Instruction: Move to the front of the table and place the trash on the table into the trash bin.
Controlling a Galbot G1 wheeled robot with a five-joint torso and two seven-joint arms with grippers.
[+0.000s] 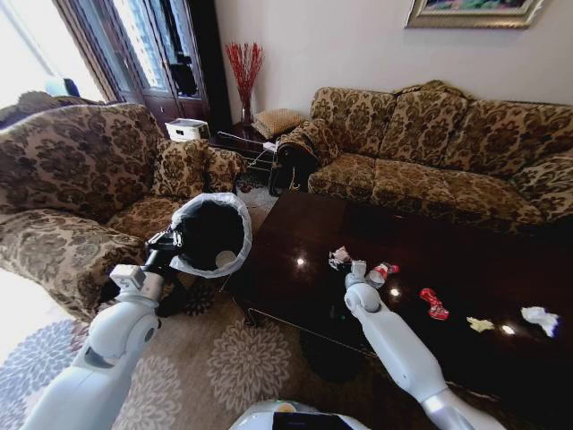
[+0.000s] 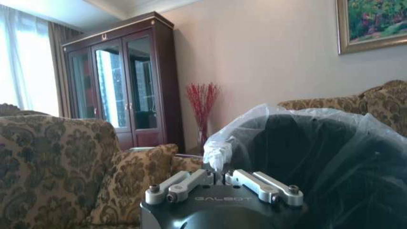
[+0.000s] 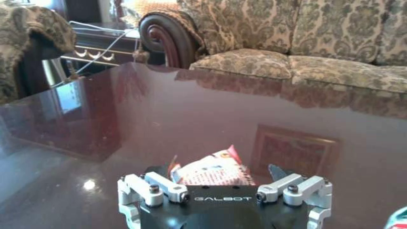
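My left gripper is shut on the rim of the trash bin, a black bin with a white bag liner. It holds the bin up, tilted, beside the table's left end, and a white cup lies inside. On the dark glossy table, my right gripper is open, its fingers either side of a crumpled white-and-red wad. To its right lie a clear bottle with a red cap, a red wrapper, a yellow scrap and a white paper wad.
A patterned armchair stands close behind the bin on the left. A matching sofa runs along the table's far side. A dark cabinet and a side table with red twigs fill the back corner. A floral rug lies under me.
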